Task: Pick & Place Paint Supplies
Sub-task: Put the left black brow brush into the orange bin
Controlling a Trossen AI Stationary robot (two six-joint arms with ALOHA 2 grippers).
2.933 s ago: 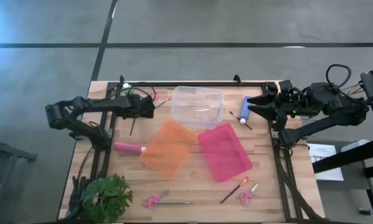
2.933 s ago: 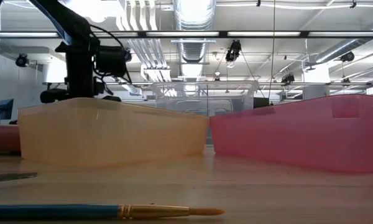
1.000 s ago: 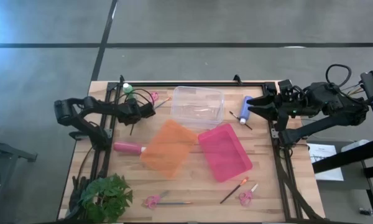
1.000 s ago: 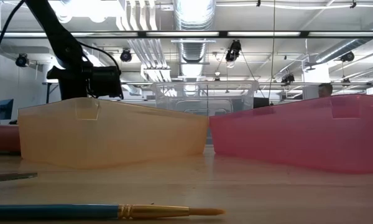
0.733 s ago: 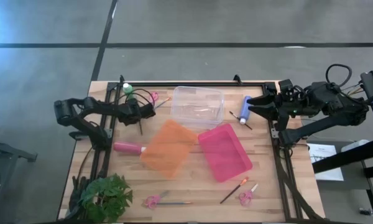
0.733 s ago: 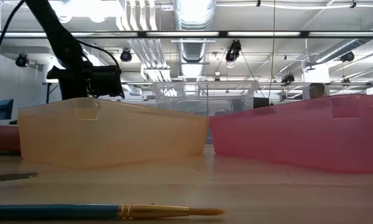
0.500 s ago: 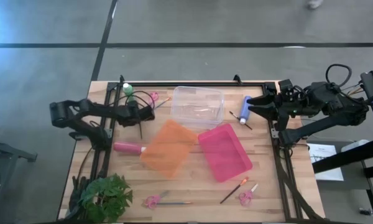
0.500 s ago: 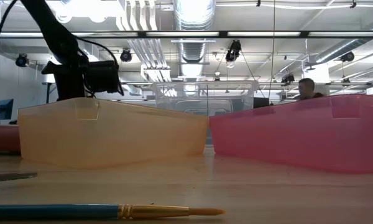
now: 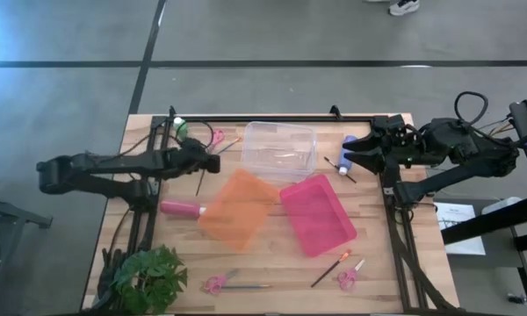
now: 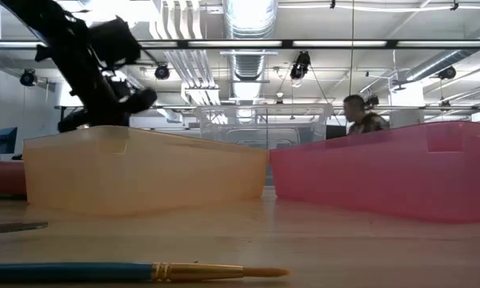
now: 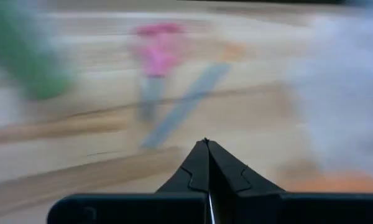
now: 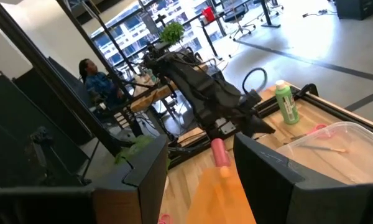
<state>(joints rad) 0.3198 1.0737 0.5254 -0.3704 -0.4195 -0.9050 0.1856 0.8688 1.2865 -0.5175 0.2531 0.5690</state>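
The paint supplies lie scattered over the wooden surface [image 9: 272,263]. From above, the green bottle [image 9: 181,126] lies at the far left corner, the pink-red bottle [image 9: 181,208] lies on its side just left of the orange bin [image 9: 237,209], and the blue bottle [image 9: 346,154] lies to the right of the clear container [image 9: 278,150]. A dark brush [image 9: 339,168] lies just beside the blue bottle, and another brush [image 9: 330,269] with an orange tip lies near the front edge, close to pink scissors [image 9: 348,278]. A thin dark brush [image 9: 200,178] is below the left gripper [image 9: 212,159], and an orange-tipped one [image 9: 229,144] lies between this gripper and the clear container.

The left gripper is over the far left part of the surface, near the green bottle. Its wrist view shows what the high view cannot: the two fingers [image 11: 206,168] are pressed together, with a thin dark line between them, probably a brush, but I cannot tell for sure. This view is blurred; a green shape [image 11: 25,59] and a pink one [image 11: 156,53] are seen.

The right gripper [image 9: 350,151] is beside the blue bottle at the far right, with its fingers [image 12: 149,177] apart and nothing between them.

The low view shows a blue-handled brush [image 10: 136,272] lying in front of the orange bin and the pink bin [image 10: 392,172], and a person [image 10: 362,116] in the room behind.
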